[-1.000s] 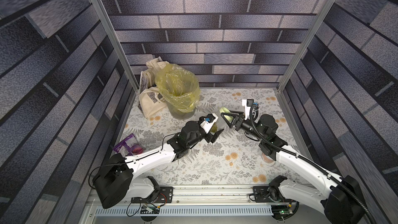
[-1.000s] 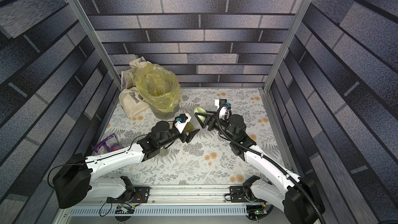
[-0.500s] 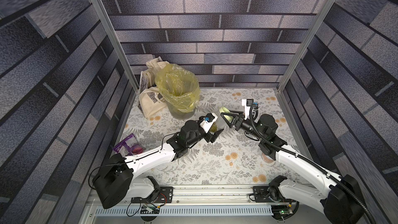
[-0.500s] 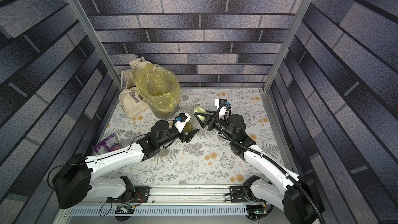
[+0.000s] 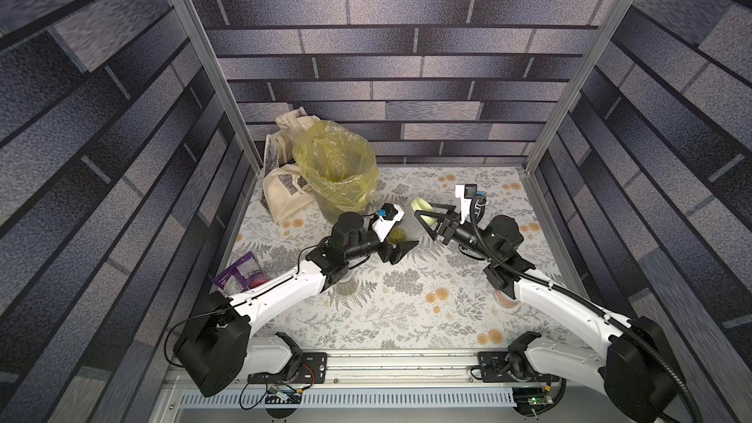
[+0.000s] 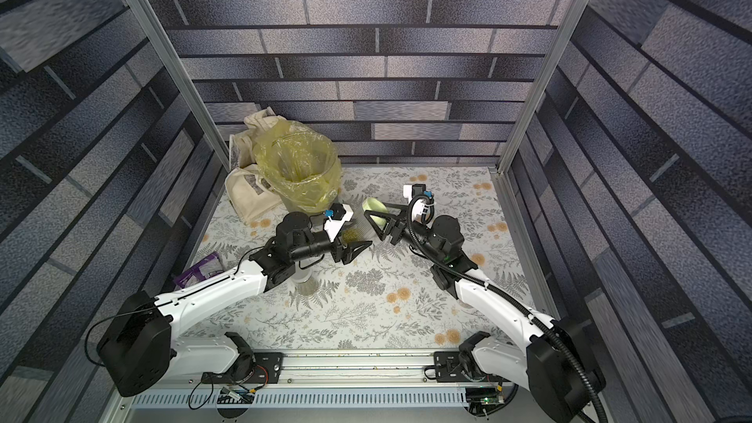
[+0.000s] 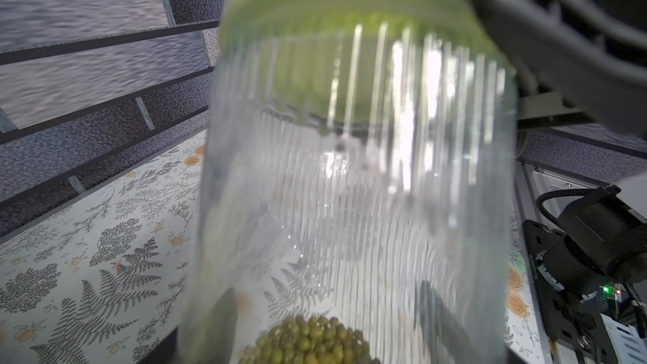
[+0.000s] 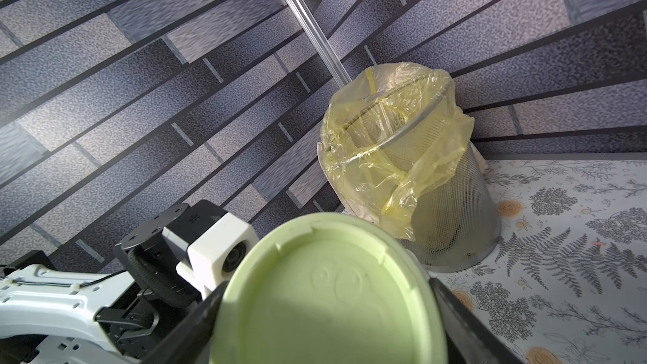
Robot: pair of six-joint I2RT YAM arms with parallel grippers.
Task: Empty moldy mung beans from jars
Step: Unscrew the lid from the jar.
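The left gripper (image 5: 401,236) is clamping the wide clear ribbed plastic jar (image 7: 350,187) by its body, jaws closing on the jar's sides; the jar is lying tilted between the two grippers, near the grey mesh bin lined with a yellow plastic bag (image 8: 409,169); the right gripper (image 8: 331,320) is pinching the pale green round lid (image 8: 325,274) between its two black fingers (image 8: 465,320); in the left wrist view the lid is sitting on the jar's mouth; the small olive-green mung beans (image 7: 308,341) are lying in a heap at the jar's base end, away from the lid; a second clear jar (image 6: 303,278) is standing on the floral-patterned table covering (image 5: 407,303) beneath the left arm.
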